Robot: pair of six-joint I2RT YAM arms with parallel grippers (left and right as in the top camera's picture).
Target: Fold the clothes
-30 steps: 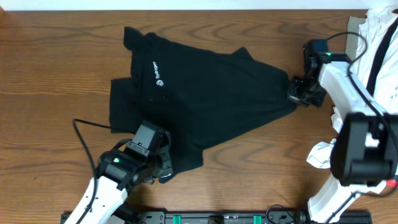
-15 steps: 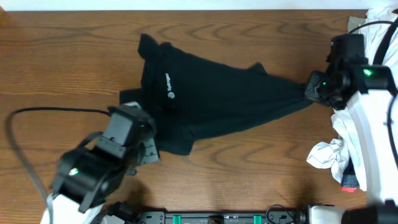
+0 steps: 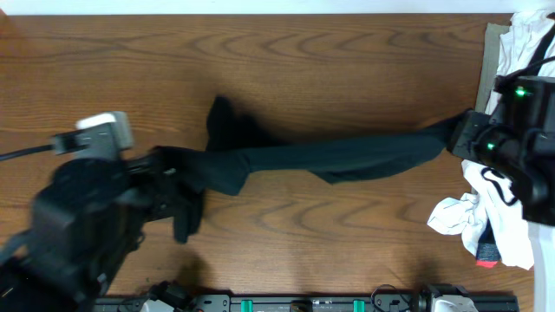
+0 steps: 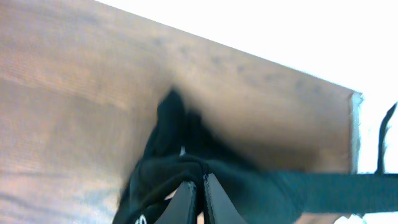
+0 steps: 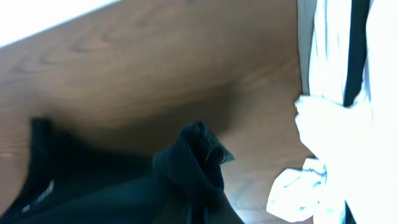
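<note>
Both arms have the garment (image 3: 347,156) strung between them like a hammock. It runs across the middle of the table (image 3: 347,52) and looks lifted off the wood, with one loose flap sticking out near the left end. The left gripper (image 3: 166,172) is clamped tight on a bunched wad at one end. The right gripper (image 3: 466,132) is pinched shut on the other end, over by the white clothes (image 3: 529,43). In the wrist views each one has only a small scrunched-up bite of cloth, not a clean edge.

What worries me is how taut it is. If the arms pull apart at all, I reckon one bite slips out and the whole thing drops in a heap. It's also roped up rather than spread flat, so laying it down like this probably gives a twisted sausage, not something you can fold. And the right end is just beside that white pile, so a sloppy move there could snag a strap or drag white stuff along.
</note>
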